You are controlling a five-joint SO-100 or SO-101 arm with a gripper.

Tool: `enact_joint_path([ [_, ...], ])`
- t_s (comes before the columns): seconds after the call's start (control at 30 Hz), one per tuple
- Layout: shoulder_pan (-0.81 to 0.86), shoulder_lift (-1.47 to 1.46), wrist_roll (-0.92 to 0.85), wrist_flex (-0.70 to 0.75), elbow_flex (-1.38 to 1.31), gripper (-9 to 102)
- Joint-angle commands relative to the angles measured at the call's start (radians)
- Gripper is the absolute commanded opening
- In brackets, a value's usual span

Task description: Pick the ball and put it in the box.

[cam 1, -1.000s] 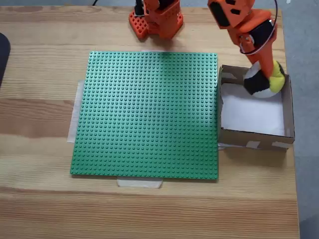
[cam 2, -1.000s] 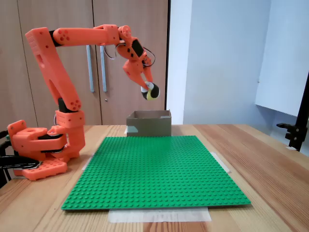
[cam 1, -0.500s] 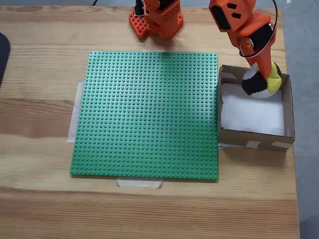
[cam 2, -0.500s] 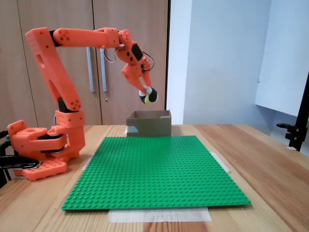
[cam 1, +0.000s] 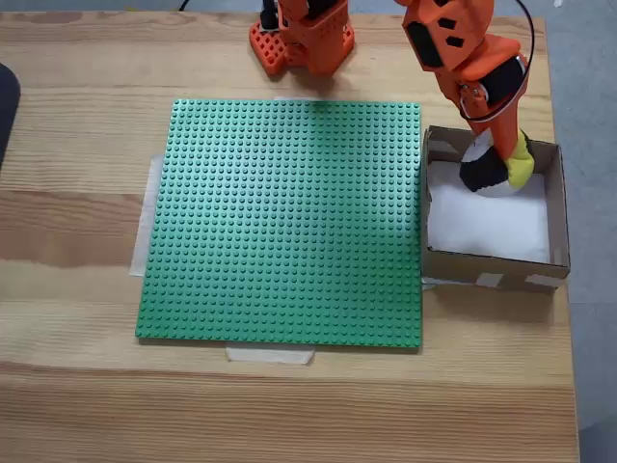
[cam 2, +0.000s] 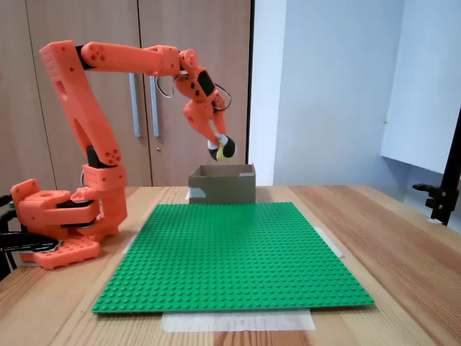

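In a fixed view from above, a dark object (cam 1: 5,106) sits cut off at the far-left edge of the wooden counter (cam 1: 77,222). Next to the right, the green studded baseplate (cam 1: 284,222) lies flat on the counter, with pale tape (cam 1: 270,354) showing under its near edge and its left edge. The orange arm base (cam 1: 304,34) stands at the far side of the counter, just beyond the baseplate's far edge. Further right, the box (cam 1: 492,262) rests on the counter with its left wall against the baseplate's right edge; its white floor is bare in the near half, and pale tape strips mark its near wall. The gripper (cam 1: 494,159) is over the far part of the box, its fingers closed on the ball (cam 1: 487,172), whose black, white and yellow patches show below the orange finger. In a fixed view from the front, the arm base (cam 2: 61,223) stands at the left of the counter (cam 2: 403,238), and the arm (cam 2: 122,58) reaches rightward at height and bends down. The gripper (cam 2: 222,148) holds the ball (cam 2: 226,149) in the air, directly above the open top of the box (cam 2: 223,184) and clear of its rim. The box stands at the far edge of the baseplate (cam 2: 230,259).
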Motion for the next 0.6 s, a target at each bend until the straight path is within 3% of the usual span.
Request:
enact_joint_path([
  [0.0,0.011,0.009,-0.02,-0.017,-0.025,2],
  [0.57,0.011,0.006,-0.072,-0.006,-0.005,18],
])
